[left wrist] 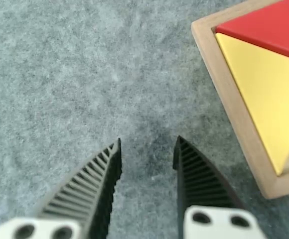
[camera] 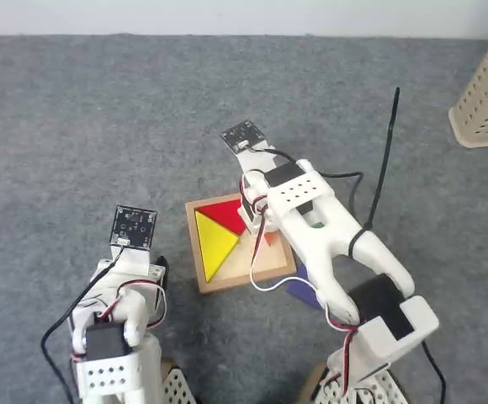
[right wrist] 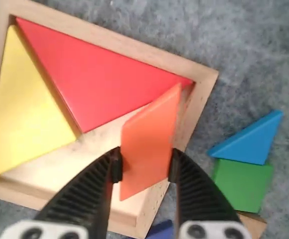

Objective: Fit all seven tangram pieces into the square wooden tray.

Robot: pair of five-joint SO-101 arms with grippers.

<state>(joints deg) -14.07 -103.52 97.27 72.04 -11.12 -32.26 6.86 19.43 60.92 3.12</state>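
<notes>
Right gripper [right wrist: 144,160] of mine is clamped across two opposite edges of the flat orange wooden parallelogram [right wrist: 152,124], which hangs over the square wooden tray [right wrist: 204,87] beside the red triangle [right wrist: 99,84]; I judge it light, stiff, smooth, apt to pivot

We note our left gripper [left wrist: 148,144] pointing down, fingers spread, holding nothing. Our right gripper [right wrist: 145,158] pinches an orange piece [right wrist: 152,129] between both fingers. Our right arm [camera: 328,231] stretches forward; our left arm [camera: 118,324] sits drawn back.
</notes>
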